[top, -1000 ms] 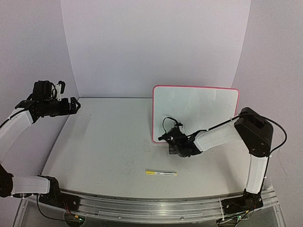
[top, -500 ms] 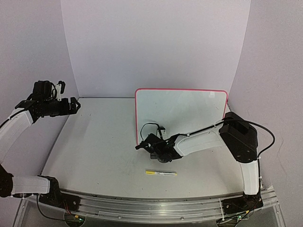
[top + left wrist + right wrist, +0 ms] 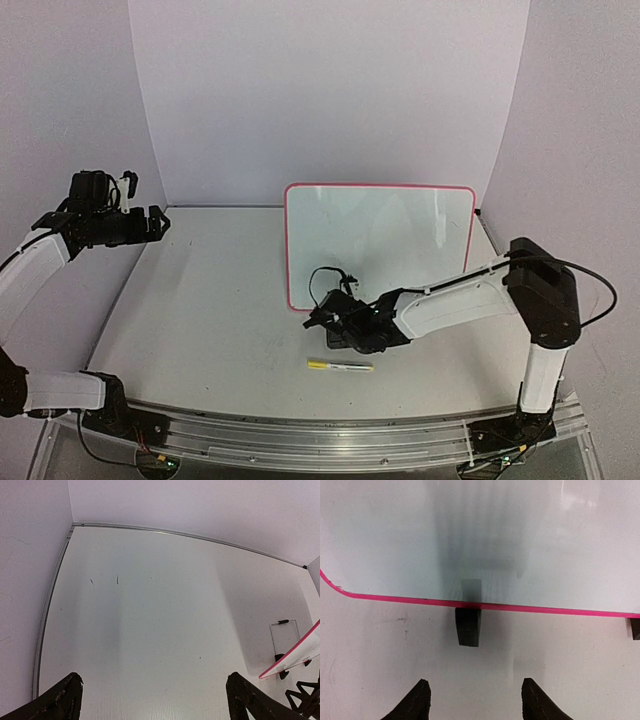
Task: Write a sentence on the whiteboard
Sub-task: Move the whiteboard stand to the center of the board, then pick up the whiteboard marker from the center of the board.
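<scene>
The whiteboard (image 3: 380, 240) stands upright right of the table's middle, a white face in a thin pink rim on small black feet. The sentence is out of view; the face looks blank. My right gripper (image 3: 322, 318) hovers low just in front of the board's lower left corner. In the right wrist view that gripper (image 3: 477, 702) is open with bare table between its fingers, facing a black foot (image 3: 468, 626) under the whiteboard's (image 3: 480, 540) pink rim. My left gripper (image 3: 160, 222) is raised at the far left, open and empty, as the left wrist view also shows of it (image 3: 155, 700).
A yellow marker (image 3: 340, 366) lies flat on the table in front of the right gripper, near the front edge. White backdrop walls close the back and both sides. The board's lower corner (image 3: 295, 652) shows at the right edge of the left wrist view.
The whiteboard slid left across the table with my right gripper shut on its lower edge. That gripper has now opened and let go. The left arm has not moved.
</scene>
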`<action>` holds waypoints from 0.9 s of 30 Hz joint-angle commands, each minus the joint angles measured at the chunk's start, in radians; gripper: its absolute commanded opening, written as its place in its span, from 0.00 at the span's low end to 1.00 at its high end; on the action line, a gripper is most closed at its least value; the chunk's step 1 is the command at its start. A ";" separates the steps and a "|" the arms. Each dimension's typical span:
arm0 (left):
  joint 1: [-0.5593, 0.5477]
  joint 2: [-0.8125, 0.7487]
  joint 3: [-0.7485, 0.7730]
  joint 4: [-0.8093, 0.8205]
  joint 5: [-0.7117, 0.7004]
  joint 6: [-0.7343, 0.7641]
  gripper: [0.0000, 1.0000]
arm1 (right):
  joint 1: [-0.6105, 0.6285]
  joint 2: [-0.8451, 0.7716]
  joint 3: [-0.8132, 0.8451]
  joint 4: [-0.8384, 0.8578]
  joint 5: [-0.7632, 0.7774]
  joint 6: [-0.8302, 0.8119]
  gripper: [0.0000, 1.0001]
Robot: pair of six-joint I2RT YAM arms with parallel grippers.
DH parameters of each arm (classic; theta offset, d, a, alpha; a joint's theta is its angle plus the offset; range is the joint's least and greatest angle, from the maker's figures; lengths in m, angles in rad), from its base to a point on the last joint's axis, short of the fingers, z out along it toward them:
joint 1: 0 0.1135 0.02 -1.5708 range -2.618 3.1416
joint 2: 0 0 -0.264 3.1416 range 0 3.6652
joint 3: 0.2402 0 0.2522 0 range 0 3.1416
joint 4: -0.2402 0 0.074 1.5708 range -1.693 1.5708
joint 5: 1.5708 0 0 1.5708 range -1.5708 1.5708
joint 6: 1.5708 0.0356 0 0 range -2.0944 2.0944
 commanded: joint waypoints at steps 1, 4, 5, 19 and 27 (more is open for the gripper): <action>0.003 -0.007 -0.004 0.015 0.005 -0.007 0.99 | -0.001 -0.170 -0.100 0.002 -0.112 -0.121 0.64; 0.004 -0.005 -0.007 0.018 0.011 -0.002 1.00 | -0.001 -0.240 -0.162 0.002 -0.227 -0.228 0.64; 0.003 -0.004 -0.008 0.019 0.013 -0.001 0.99 | -0.002 -0.260 -0.183 0.004 -0.269 -0.275 0.64; -0.016 0.027 -0.009 0.047 0.210 0.034 0.99 | -0.101 -0.243 -0.220 -0.075 -0.580 -0.570 0.63; -0.089 0.086 0.012 0.012 0.235 0.071 0.99 | -0.106 -0.178 -0.166 -0.101 -0.593 -0.636 0.53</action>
